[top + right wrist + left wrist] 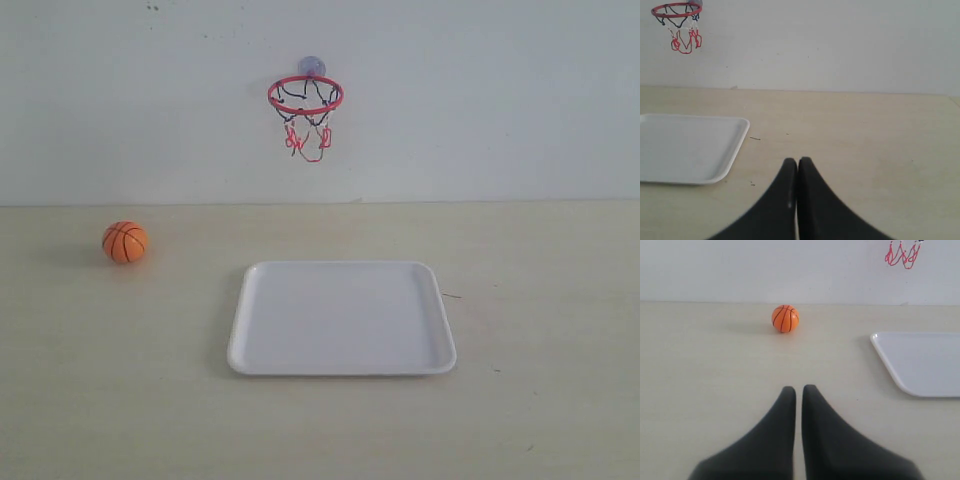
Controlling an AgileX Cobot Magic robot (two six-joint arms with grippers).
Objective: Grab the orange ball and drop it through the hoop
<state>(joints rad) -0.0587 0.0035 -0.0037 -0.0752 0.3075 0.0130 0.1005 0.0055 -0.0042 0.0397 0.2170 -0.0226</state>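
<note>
The orange ball (125, 242) rests on the table at the left, well apart from the tray; the left wrist view shows the orange ball (785, 318) some way ahead of my left gripper (799, 390), which is shut with nothing in it. The hoop (305, 95) hangs on the back wall by its suction cup, its net dangling. Only the net's lower end (901, 254) shows in the left wrist view; the hoop (676, 10) is whole in the right wrist view. My right gripper (797, 162) is shut and empty. Neither gripper appears in the exterior view.
A white tray (341, 317) lies flat in the middle of the table, below the hoop. Its corner (920, 362) shows in the left wrist view and its other side (687, 145) in the right wrist view. The wall stands behind the table.
</note>
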